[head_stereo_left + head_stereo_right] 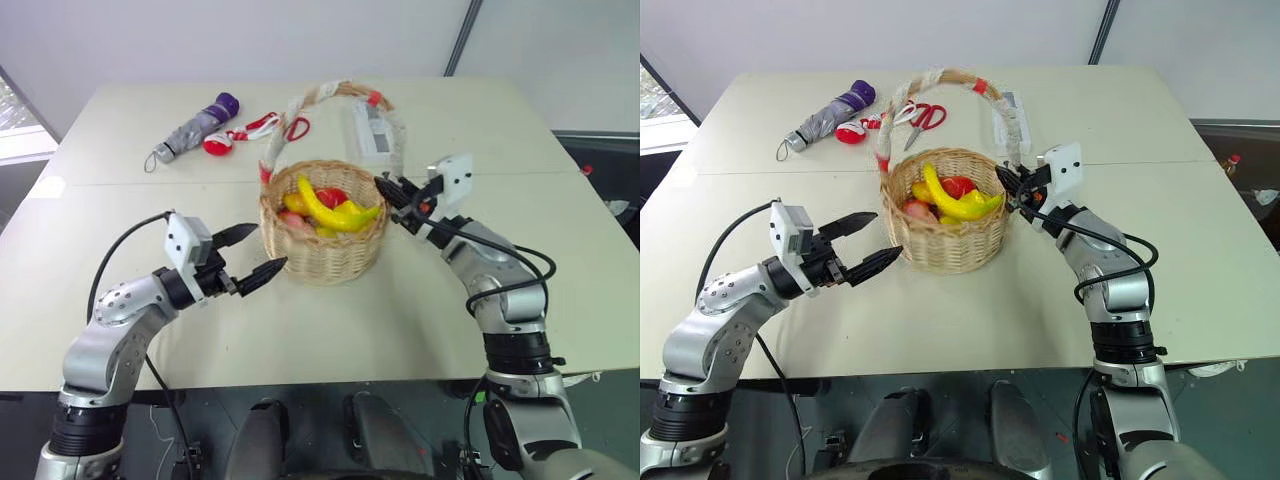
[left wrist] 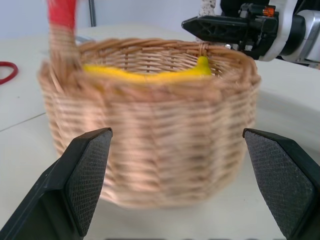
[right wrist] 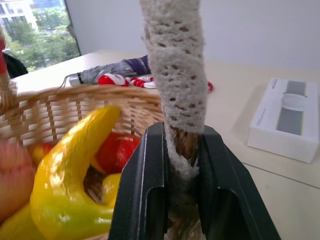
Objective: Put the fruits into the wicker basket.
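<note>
So there's a grey-purple folded umbrella point(image 1: 190, 130) lying on the far left part of the pale table point(image 1: 300, 330), purple tip pointing away, strap loop at the near end. Just right of it sit red-handled scissors point(image 1: 923, 117) next to a small red-and-white thing point(image 1: 218, 145) I can't really make out. Further right, a white rectangular box point(image 3: 286, 118) with a grey strip along its top lies flat on the table. A seam runs across the tabletop.
</note>
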`<state>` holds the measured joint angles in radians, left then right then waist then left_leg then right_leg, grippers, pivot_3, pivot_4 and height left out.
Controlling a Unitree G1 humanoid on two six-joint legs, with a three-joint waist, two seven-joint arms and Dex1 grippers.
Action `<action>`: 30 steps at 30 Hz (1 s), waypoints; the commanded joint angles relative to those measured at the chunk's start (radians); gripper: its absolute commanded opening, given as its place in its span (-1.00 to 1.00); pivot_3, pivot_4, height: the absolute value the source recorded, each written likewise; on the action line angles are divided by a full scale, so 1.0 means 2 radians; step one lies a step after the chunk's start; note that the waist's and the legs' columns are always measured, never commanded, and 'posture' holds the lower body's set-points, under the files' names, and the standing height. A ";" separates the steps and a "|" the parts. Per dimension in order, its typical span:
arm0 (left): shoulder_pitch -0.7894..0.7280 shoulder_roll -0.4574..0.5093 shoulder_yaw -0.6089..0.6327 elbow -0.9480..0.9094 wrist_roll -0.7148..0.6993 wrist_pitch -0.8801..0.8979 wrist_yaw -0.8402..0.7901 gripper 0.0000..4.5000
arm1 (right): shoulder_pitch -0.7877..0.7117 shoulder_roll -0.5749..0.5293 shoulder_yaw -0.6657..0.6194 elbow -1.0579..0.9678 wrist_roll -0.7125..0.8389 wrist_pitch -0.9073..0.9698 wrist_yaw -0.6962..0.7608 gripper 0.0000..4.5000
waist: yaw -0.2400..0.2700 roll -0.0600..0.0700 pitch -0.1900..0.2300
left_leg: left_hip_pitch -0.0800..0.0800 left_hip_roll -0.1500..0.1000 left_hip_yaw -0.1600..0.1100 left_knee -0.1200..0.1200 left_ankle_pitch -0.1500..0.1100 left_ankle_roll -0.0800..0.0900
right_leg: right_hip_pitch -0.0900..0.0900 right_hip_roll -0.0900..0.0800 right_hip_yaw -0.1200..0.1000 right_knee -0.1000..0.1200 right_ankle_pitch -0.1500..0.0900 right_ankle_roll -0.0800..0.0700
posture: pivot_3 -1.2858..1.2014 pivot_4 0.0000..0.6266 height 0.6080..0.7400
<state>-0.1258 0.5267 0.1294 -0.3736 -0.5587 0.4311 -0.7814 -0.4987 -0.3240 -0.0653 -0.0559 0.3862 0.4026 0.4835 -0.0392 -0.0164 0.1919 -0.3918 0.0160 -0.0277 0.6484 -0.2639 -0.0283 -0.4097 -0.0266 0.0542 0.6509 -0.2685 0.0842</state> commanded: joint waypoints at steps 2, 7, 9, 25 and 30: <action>-0.005 -0.005 -0.010 -0.030 -0.009 -0.007 -0.002 1.00 | 0.009 -0.010 -0.035 -0.033 0.000 -0.030 -0.011 -0.92 | 0.001 0.000 0.000 | 0.000 0.000 0.000 0.000 0.000 0.000 | 0.000 0.000 0.000 0.000 0.000 0.000 | 0.03 -0.52 1.00; -0.022 -0.012 -0.038 -0.029 -0.005 -0.009 -0.011 1.00 | 0.038 -0.051 -0.113 -0.042 -0.015 -0.056 -0.056 -0.92 | 0.010 0.000 0.000 | 0.000 -0.001 0.000 0.000 0.000 0.000 | 0.000 0.000 0.000 0.000 0.000 0.000 | 0.03 -0.52 1.00; -0.038 -0.025 -0.059 -0.021 -0.002 -0.013 -0.015 1.00 | 0.048 -0.073 -0.154 -0.025 -0.035 -0.068 -0.091 -0.92 | 0.013 0.000 0.000 | 0.000 -0.001 0.000 0.000 0.000 0.000 | 0.000 0.000 0.000 -0.001 0.000 0.000 | 0.03 -0.52 1.00; -0.093 -0.081 -0.128 0.036 0.025 -0.041 -0.033 1.00 | 0.048 -0.094 -0.235 0.067 -0.061 -0.102 -0.205 0.65 | -0.001 0.003 -0.001 | 0.001 -0.001 0.002 0.000 0.000 0.000 | 0.000 0.003 0.002 0.000 0.000 0.000 | 0.03 -0.52 1.00; -0.084 -0.070 -0.100 0.068 0.042 -0.048 -0.012 1.00 | 0.157 -0.097 -0.283 -0.029 -0.015 -0.090 -0.160 0.86 | 0.008 0.003 -0.001 | 0.000 -0.001 0.002 0.000 0.000 0.000 | 0.000 0.003 0.002 0.000 0.000 0.000 | 0.03 -0.52 1.00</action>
<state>-0.3024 0.3766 -0.1051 -0.2415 -0.4886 0.3608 -0.8221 -0.2231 -0.4930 -0.5775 -0.0282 0.3178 0.2309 0.1254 -0.0239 -0.0111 0.1905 -0.3916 0.0150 -0.0238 0.6482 -0.2639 -0.0279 -0.4092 -0.0211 0.0582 0.6502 -0.2689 0.0843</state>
